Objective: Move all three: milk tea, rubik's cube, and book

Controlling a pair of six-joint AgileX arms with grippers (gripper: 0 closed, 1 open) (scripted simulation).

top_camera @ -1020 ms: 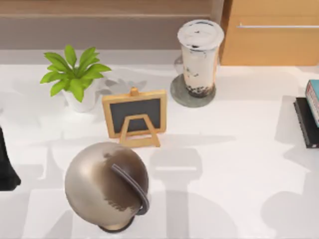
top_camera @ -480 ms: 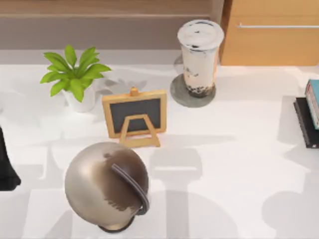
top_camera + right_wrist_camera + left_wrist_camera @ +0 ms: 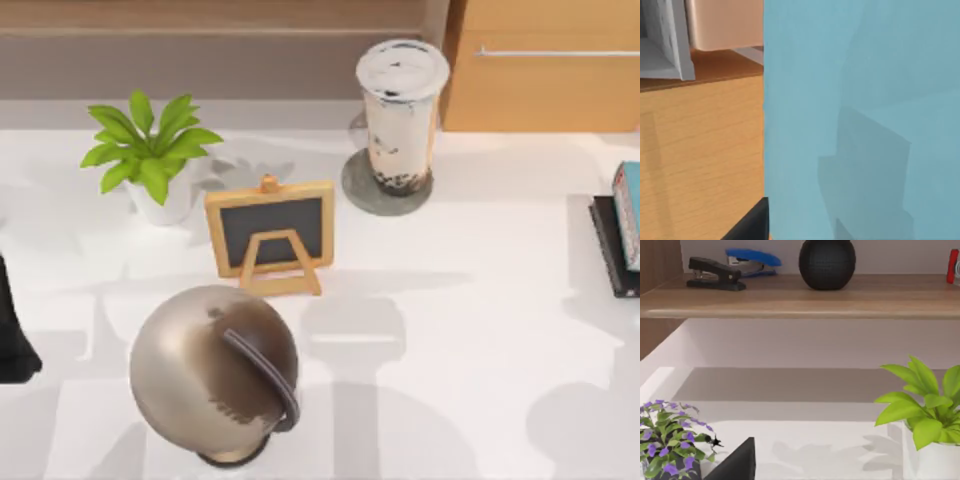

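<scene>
The milk tea (image 3: 402, 110), a tall clear cup with dark pearls and a whitish lid, stands upright on a grey disc (image 3: 365, 195) at the back of the table. At the right edge lies the book (image 3: 630, 212), teal with a reddish edge, on top of a black book (image 3: 610, 245). Its light blue cover (image 3: 860, 120) sits close up in the right wrist view, with one of my right gripper's dark fingertips (image 3: 751, 224) at its edge. The rubik's cube is out of view. My left arm (image 3: 12, 340) is parked at the left edge.
A potted green plant (image 3: 150, 150) stands at the back left, a small chalkboard easel (image 3: 270, 235) mid-table, and a metallic globe (image 3: 215, 370) in front. A wooden cabinet (image 3: 545, 65) rises behind the right side. A shelf (image 3: 800, 295) holds staplers and a black ball.
The teal book has slid a little toward the front, with slightly more of it in the top view. Everything else has stayed put.
</scene>
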